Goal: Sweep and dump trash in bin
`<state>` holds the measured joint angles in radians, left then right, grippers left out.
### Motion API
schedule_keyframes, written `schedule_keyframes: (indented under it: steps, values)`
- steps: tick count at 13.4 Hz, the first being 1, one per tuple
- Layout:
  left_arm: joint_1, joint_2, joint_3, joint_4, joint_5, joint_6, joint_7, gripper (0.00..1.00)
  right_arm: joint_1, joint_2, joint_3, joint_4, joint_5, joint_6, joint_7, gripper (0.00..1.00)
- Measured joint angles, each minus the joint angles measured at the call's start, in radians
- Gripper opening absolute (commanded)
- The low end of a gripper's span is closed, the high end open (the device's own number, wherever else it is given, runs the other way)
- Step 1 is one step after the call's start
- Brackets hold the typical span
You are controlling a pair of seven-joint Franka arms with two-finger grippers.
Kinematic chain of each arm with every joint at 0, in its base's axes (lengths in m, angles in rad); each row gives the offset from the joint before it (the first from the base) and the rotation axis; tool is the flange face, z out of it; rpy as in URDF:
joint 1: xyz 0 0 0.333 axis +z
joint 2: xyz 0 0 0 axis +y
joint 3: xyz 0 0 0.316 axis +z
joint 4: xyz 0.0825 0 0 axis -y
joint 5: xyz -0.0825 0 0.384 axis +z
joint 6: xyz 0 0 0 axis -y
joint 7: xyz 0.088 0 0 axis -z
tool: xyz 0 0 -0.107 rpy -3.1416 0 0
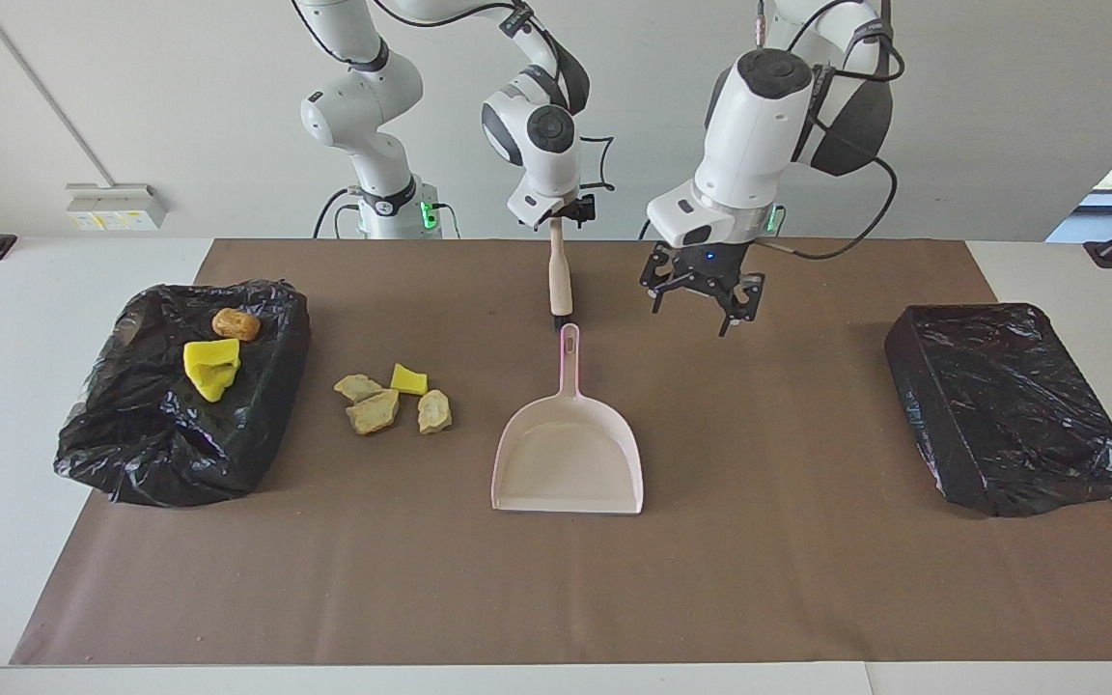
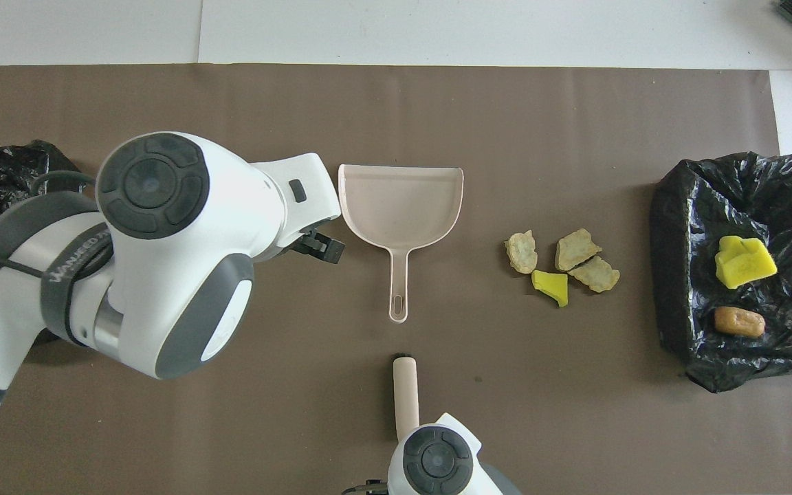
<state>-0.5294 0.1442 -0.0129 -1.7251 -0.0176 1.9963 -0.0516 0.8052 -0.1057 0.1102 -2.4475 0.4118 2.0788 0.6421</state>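
Overhead of the brown mat (image 1: 556,598), the left gripper (image 1: 701,294) hangs with its fingers spread and nothing between them, just beside the handle of the pale pink dustpan (image 1: 568,454) toward the left arm's end of the table. The right gripper (image 1: 556,214) is closing, still wide open, around the top of a cream stick-like tool (image 1: 561,275), which stands upright with its lower end just past the tip of the dustpan's handle.

The dustpan lies flat on the mat, handle toward the robots and open mouth away from them, with nothing in it. Beside it, toward the right arm's end, four pieces of trash (image 1: 392,398) lie in a close cluster: three tan rock-like chunks and one small yellow piece. Past the cluster, at that same end, sits a bin lined with a black bag (image 1: 180,454); a yellow lump (image 1: 211,367) and an orange-brown lump (image 1: 236,323) rest on its plastic. A second black-bagged bin (image 1: 1005,410) sits well apart from the dustpan at the left arm's end.
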Motion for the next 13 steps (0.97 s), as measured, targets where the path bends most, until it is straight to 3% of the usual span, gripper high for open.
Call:
schedule_keyframes:
  steps: [4, 8, 13]
  values:
    - [-0.100, 0.136, 0.000, -0.005, 0.001, 0.157, -0.197, 1.00, 0.000, 0.000, 0.000, -0.005, 0.000, 0.000, 0.000, 0.00]
    - [-0.151, 0.181, 0.000, -0.018, 0.001, 0.224, -0.301, 1.00, -0.011, -0.002, -0.010, 0.010, -0.013, -0.066, 0.000, 0.00]
    - [-0.181, 0.195, 0.001, -0.070, 0.001, 0.289, -0.454, 1.00, -0.200, -0.061, -0.017, 0.059, -0.159, -0.253, -0.080, 0.00]
